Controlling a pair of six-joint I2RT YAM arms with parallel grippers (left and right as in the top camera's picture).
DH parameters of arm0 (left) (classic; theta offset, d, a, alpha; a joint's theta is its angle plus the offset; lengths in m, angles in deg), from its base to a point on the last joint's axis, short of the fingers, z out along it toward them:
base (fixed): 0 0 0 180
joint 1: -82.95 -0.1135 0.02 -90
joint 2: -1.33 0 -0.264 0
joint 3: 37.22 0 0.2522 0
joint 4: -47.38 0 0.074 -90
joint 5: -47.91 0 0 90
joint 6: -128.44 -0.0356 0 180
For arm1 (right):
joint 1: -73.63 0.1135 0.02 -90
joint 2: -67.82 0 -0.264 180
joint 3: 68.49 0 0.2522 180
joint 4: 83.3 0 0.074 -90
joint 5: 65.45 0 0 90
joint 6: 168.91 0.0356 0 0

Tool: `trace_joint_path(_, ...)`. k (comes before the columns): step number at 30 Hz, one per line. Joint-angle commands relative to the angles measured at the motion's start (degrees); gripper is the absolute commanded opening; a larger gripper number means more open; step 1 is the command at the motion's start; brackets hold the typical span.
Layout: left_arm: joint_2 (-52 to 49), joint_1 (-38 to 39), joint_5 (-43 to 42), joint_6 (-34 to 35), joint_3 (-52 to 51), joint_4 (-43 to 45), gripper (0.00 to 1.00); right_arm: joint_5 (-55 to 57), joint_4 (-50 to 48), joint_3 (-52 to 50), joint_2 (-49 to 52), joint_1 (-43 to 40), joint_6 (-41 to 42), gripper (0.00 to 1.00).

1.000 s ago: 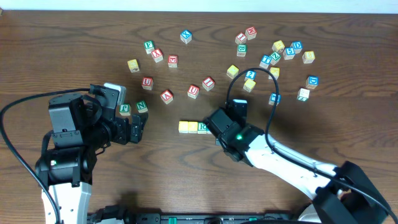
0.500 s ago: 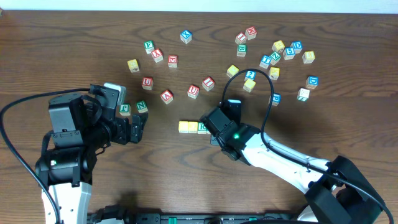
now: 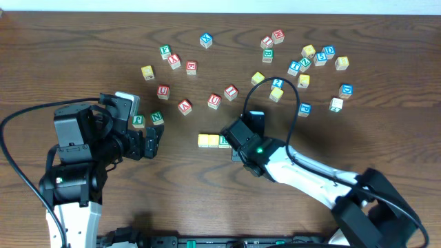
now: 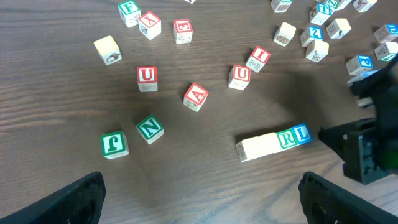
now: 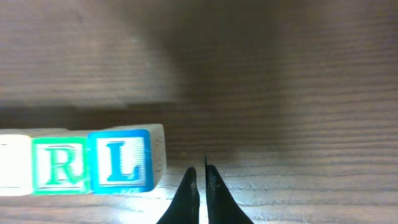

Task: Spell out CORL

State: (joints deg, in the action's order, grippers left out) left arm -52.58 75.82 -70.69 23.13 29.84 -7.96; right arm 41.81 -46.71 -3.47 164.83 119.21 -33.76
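Four cubes lie in a touching row in the middle of the table: two yellow-faced cubes (image 3: 208, 140), then the green-framed R (image 4: 286, 138) and the blue-framed L (image 4: 301, 134). In the right wrist view the R (image 5: 59, 165) and L (image 5: 119, 160) face the camera. My right gripper (image 5: 200, 180) is shut and empty, its tips low over the wood just right of the L. In the overhead view the right gripper (image 3: 236, 142) covers the row's right end. My left gripper (image 3: 156, 142) stands open and empty over bare wood left of the row.
Green N (image 4: 150, 129) and J (image 4: 114, 144) cubes lie near my left gripper. Red-lettered cubes, among them U (image 4: 147, 77) and A (image 4: 196, 96), are scattered behind the row. A cluster of blue, yellow and green cubes (image 3: 310, 58) sits at the back right.
My right gripper has edged slightly left toward the row's right end. The cubes and my left arm have not moved.
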Motion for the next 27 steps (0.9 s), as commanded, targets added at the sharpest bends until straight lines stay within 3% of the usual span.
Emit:
trace_joint_path(1, 0.0, -0.2, -0.7, -0.9, 1.4, 0.0, 0.98, -0.1, -0.2, -0.3, 1.6, -0.2, -0.7, 0.01)
trace_joint_path(27, 0.0, -0.2, -0.8, -0.9, 1.4, 0.0, 0.98, -2.4, -3.6, -0.3, 1.6, -0.1, -6.0, 0.01)
